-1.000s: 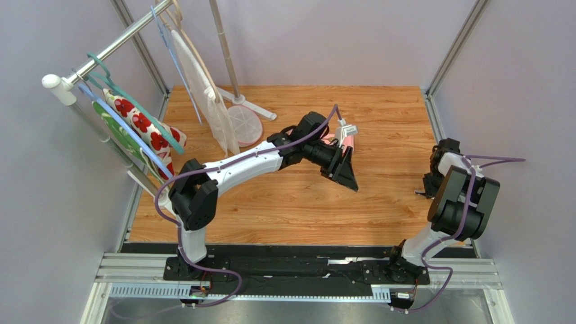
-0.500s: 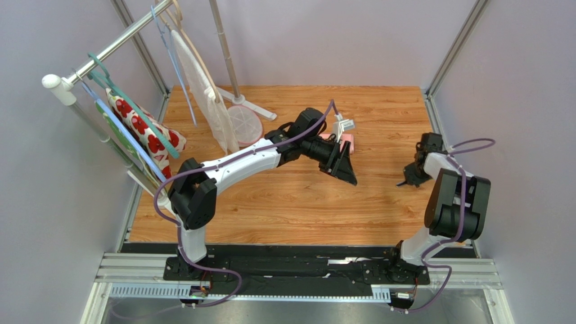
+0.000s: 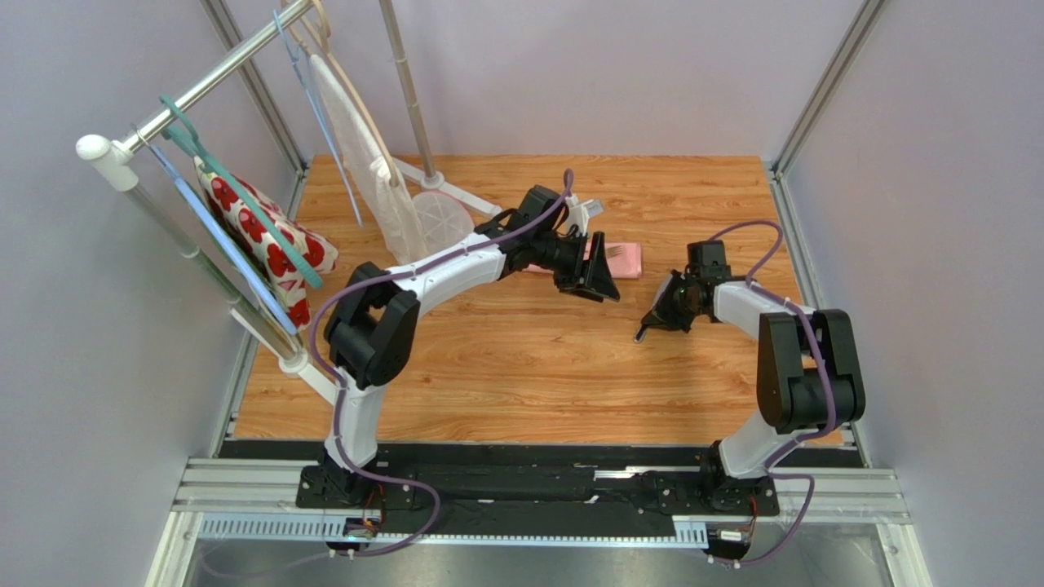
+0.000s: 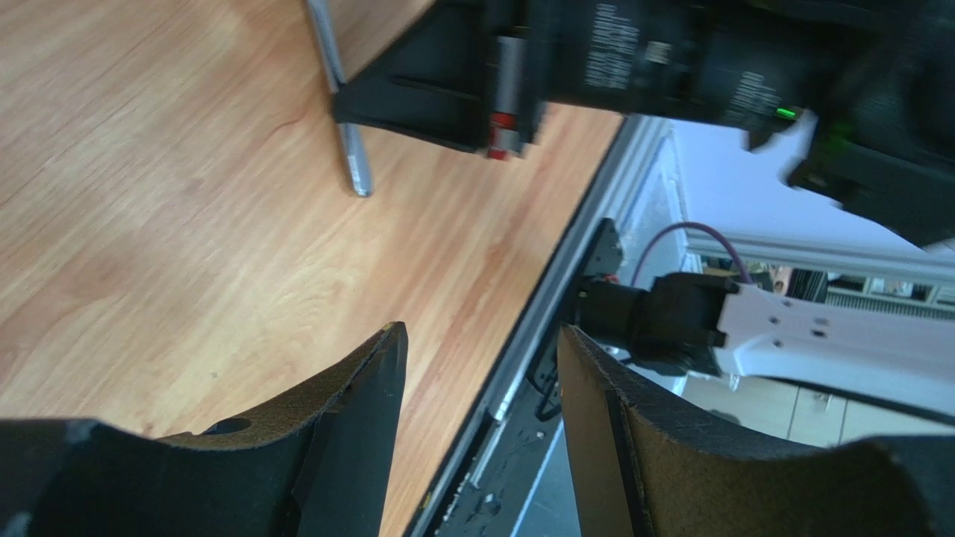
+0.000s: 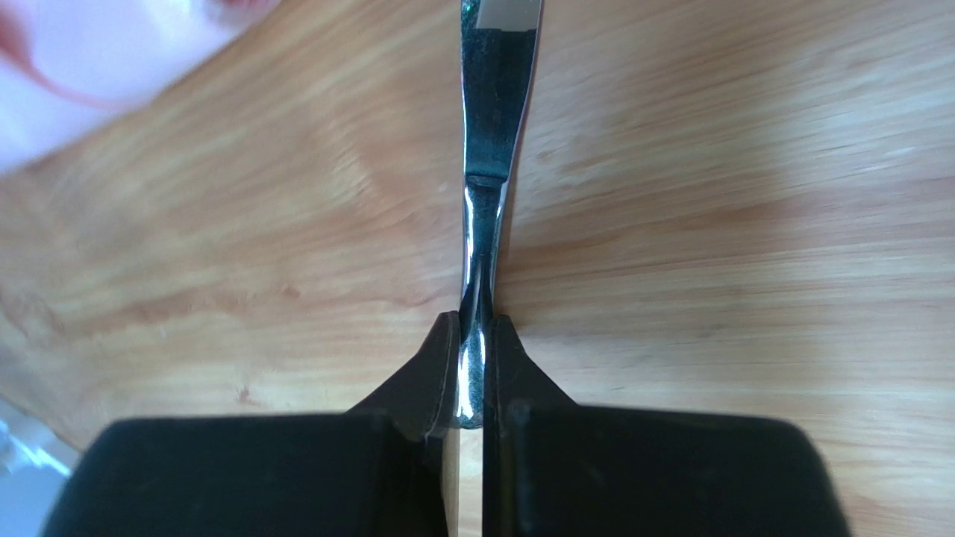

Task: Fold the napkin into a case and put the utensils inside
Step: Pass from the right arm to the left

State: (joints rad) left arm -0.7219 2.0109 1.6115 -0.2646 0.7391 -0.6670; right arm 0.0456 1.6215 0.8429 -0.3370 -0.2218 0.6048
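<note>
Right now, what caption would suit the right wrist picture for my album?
Right gripper clamps a slim silver utensil over the wooden table, pink napkin blurred at the corner.

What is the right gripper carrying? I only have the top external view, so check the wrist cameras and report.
Observer: The right wrist view shows the right gripper shut on the handle of a slim silver utensil. Its head runs out of frame, so I cannot say which piece it is.
Operator: Now check the left gripper and tell me if it holds anything.
Observer: In the left wrist view the left gripper stands open with nothing in it.
</note>
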